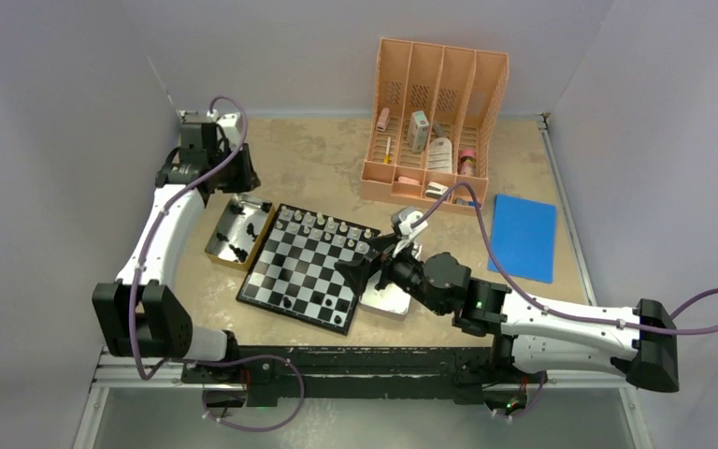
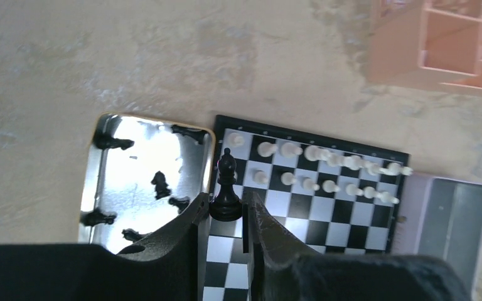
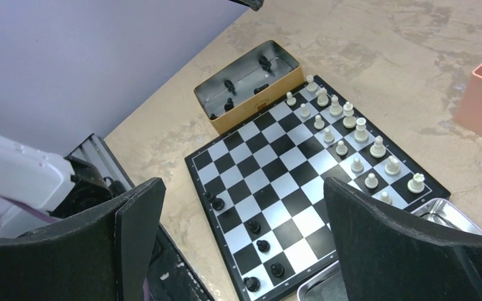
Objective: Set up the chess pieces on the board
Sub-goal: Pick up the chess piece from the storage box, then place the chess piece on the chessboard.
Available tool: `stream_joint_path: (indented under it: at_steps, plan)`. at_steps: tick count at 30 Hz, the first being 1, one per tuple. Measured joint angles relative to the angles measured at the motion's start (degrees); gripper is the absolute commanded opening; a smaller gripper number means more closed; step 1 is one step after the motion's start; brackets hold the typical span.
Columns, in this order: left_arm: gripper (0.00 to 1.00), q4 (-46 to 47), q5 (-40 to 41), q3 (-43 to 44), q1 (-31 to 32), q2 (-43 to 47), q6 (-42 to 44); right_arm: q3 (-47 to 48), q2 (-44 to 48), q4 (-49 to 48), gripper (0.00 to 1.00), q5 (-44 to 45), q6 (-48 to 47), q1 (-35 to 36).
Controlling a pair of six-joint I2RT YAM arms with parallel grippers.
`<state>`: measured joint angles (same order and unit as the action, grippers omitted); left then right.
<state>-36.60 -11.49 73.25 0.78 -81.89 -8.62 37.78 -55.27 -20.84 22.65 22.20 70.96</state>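
Jaws of the left gripper point(image 2: 227, 216) are clamped on the foot of a black bishop point(image 2: 227, 182). The piece stands upright between the fingertips, its head pointing away from the wrist and held clear above everything below. Just left of these jaws and beneath them sits an open tin point(image 2: 94, 188), with loose black pieces point(image 2: 160, 185) scattered on its shiny floor. Straight past the jaws and off to their right lies the board point(image 2: 326, 229), its side close against the tin; whether they touch cannot be told. Two rows of white pieces point(image 2: 317, 152) line the board's edge farthest from these jaws. Beyond the board on the right is a silver tray point(image 2: 458, 213), and farther still the corner of a pink rack point(image 2: 439, 44). The right gripper point(image 3: 245, 188) has its jaws spread wide with nothing between them, poised over the board's near side. Right ahead of these jaws, a few placed black pieces point(image 3: 254, 226) stand on squares along the closest edge. The silver tray's rim shows just under the right-hand finger. Well past the jaws, on the opposite side, the white rows stand. The tin lies farthest, hard by the board's far corner.
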Motion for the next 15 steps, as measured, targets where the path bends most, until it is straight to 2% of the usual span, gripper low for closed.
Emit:
stream_joint_path:
  at_steps: [7,10,15]
  plan:
    - [0.10,0.85,-10.99,-2.54,0.11,7.17,-0.28,5.29,-3.93,1.77,0.95,0.11,0.15,-1.64]
    - [0.10,2.54,-17.51,-6.84,0.28,11.21,-0.37,6.40,-4.02,1.73,0.89,-4.22,0.57,-5.79]
    - [0.10,4.28,-26.49,-11.72,3.15,15.72,-0.35,8.33,-4.26,2.64,0.82,-15.52,2.12,-16.90]
